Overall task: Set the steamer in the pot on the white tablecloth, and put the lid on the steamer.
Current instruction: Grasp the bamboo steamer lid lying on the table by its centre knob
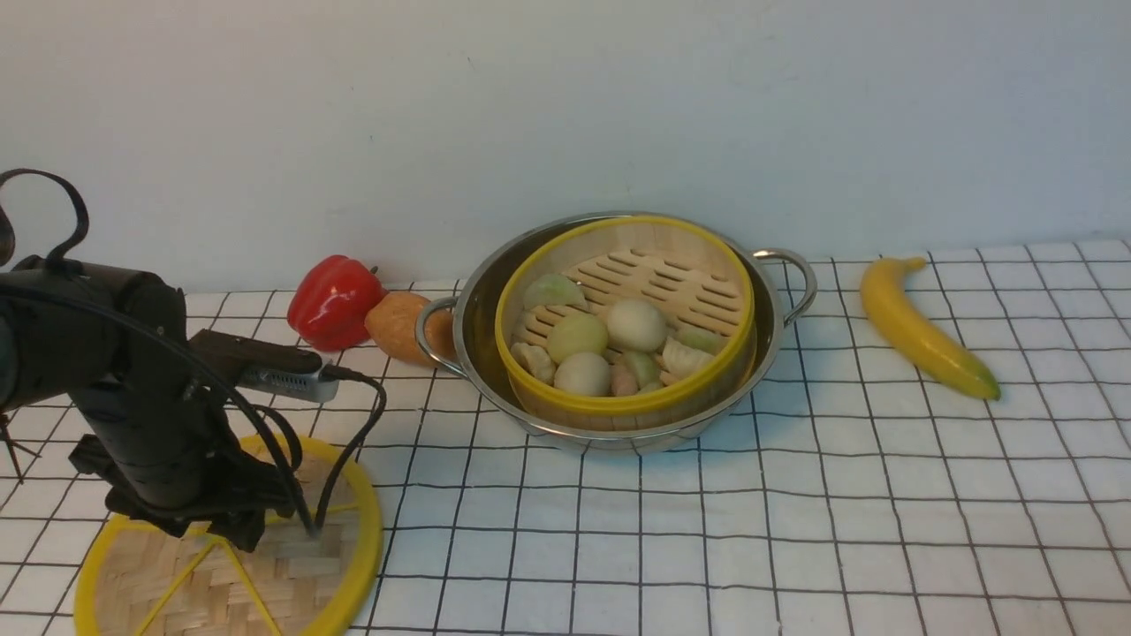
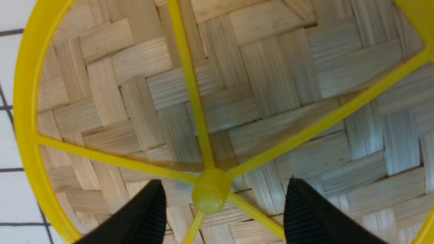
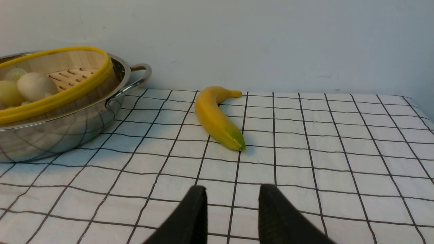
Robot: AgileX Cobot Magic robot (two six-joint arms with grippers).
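The steamer [image 1: 680,287], a bamboo basket with a yellow rim and dumplings inside, sits in the shiny pot [image 1: 482,300] on the white tablecloth [image 1: 795,530], its rim a little above the pot's. The woven lid [image 1: 292,574] lies flat on the cloth at the near left. My left gripper [image 1: 239,521] hovers low over it, open. In the left wrist view the left gripper [image 2: 225,181] has a finger on each side of the lid's [image 2: 271,67] yellow centre hub [image 2: 211,191]. My right gripper [image 3: 234,187] is open over bare cloth, with the banana ahead of it and pot [image 3: 51,135] and steamer [image 3: 67,61] off to the left.
A red pepper [image 1: 334,300] and an orange-brown vegetable [image 1: 398,327] lie just left of the pot by its handle. A banana [image 1: 923,327] lies to the right of the pot, also in the right wrist view as the banana [image 3: 217,118]. A pale wall closes the back.
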